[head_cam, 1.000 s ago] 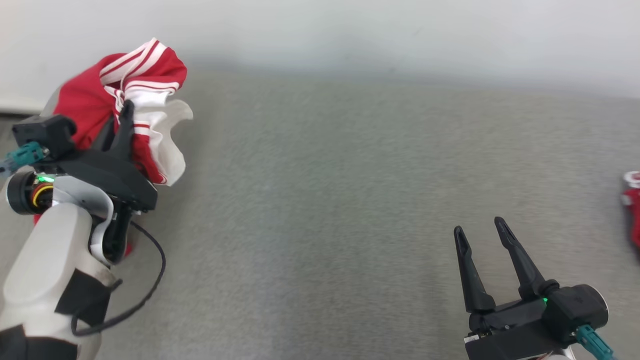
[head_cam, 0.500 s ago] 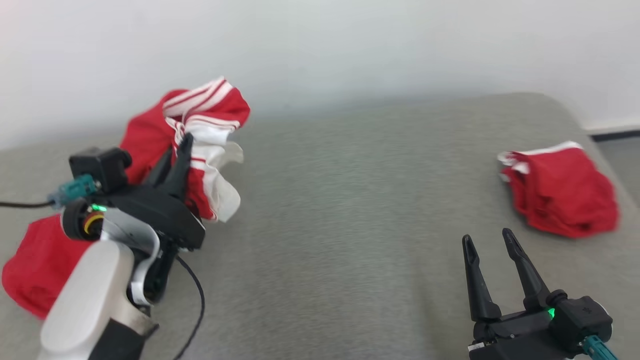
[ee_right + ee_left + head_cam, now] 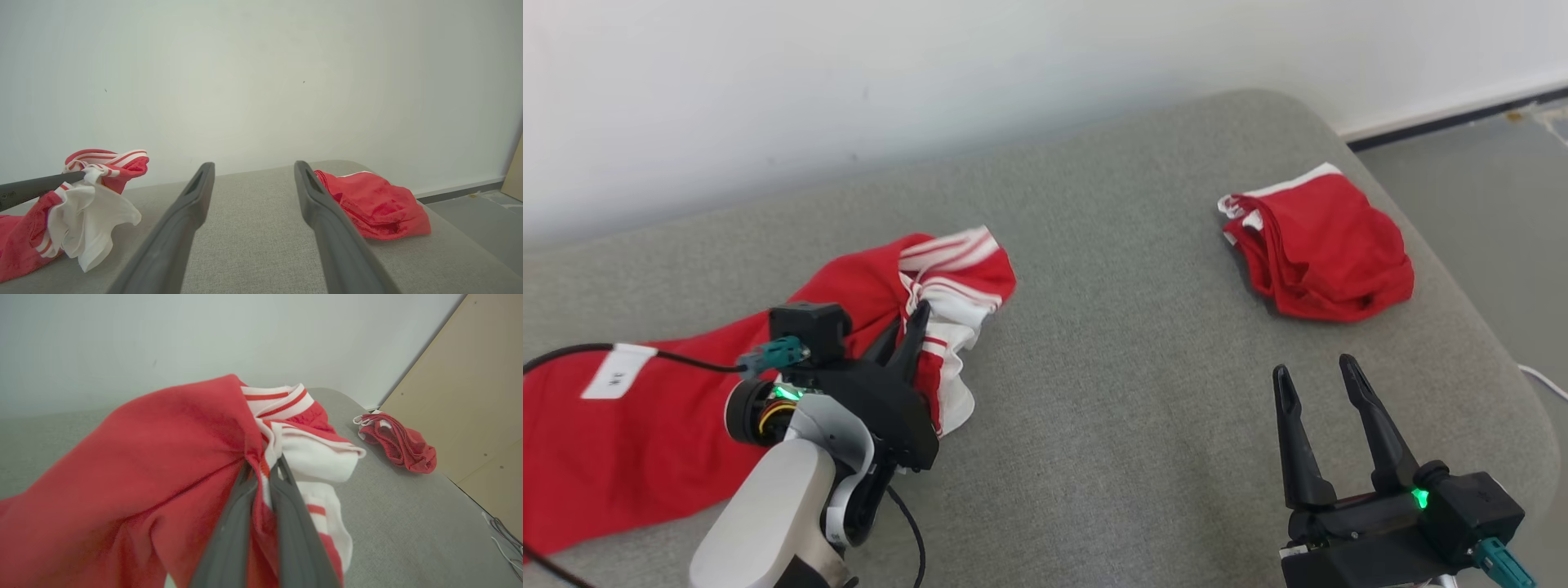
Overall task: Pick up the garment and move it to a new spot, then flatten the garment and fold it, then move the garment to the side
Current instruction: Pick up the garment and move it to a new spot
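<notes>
Pinching the garment [image 3: 849, 282], left tool [image 3: 263, 463] clamped; right tool [image 3: 1315, 370] spread wide, empty.

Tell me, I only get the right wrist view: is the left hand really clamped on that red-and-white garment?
Observer: Yes. The left wrist view shows the left hand shut on a bunch of the red-and-white garment beside its striped white trim.
Operator: Where does the rest of it lie?
Observer: The head view shows its red body spread on the grey cushion toward the robot's left, reaching the picture's edge.
</notes>
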